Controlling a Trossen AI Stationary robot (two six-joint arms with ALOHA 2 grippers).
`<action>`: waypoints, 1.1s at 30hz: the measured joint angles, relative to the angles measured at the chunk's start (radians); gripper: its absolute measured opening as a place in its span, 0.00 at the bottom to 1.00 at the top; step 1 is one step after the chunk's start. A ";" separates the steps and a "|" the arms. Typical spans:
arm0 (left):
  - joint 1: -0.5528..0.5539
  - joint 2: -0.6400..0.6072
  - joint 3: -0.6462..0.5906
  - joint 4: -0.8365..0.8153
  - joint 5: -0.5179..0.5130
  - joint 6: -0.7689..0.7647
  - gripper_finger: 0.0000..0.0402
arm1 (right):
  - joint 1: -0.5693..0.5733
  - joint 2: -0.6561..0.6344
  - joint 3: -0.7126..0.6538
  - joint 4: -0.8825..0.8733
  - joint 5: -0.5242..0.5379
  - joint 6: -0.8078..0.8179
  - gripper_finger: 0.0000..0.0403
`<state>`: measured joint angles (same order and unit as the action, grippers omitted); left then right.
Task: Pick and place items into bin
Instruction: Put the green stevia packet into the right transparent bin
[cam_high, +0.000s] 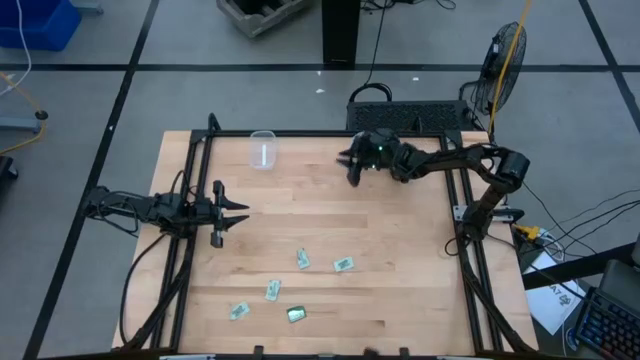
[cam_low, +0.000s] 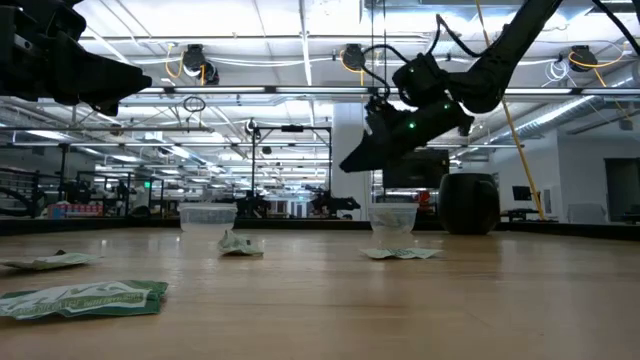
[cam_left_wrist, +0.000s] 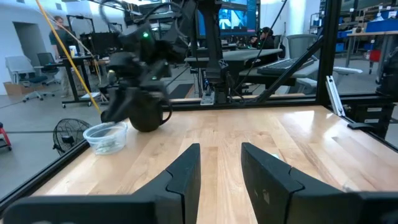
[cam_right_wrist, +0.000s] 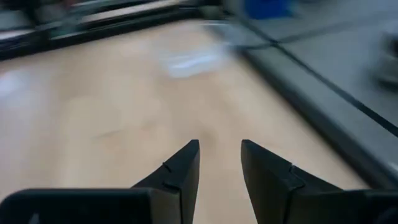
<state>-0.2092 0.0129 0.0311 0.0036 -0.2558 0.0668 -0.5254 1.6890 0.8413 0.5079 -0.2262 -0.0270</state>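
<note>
We see five small flat packets (cam_high: 303, 259) scattered on the near half of the table (cam_high: 400, 300), pale mint and white, one darker green (cam_high: 296, 314). A clear bin (cam_high: 263, 149) stands far left, something pale inside. Right gripper (cam_high: 350, 167) moves well to its right, fingers parted, empty; left gripper (cam_high: 236, 212) parted, empty too.

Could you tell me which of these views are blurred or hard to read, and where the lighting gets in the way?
Right wrist view: motion-smeared table beyond the right hand. Low view: bright ceiling lights leave the arm dark; nearest packet soft. Left wrist view: right arm blurred near the round clear tub. High view: evenly lit and sharp.
</note>
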 joint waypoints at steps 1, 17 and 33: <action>0.000 0.000 0.000 0.000 0.000 0.000 0.30 | 0.020 0.000 0.000 -0.005 -0.039 -0.034 0.28; 0.000 0.000 0.000 0.000 0.000 0.000 0.30 | 0.425 0.000 0.000 -0.141 -0.090 -0.124 0.28; 0.000 0.000 0.000 0.000 0.000 0.000 0.30 | 0.658 0.000 -0.011 -0.251 0.042 0.056 0.28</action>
<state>-0.2089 0.0129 0.0310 0.0039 -0.2558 0.0669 0.1323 1.6890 0.8302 0.2570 -0.1844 0.0286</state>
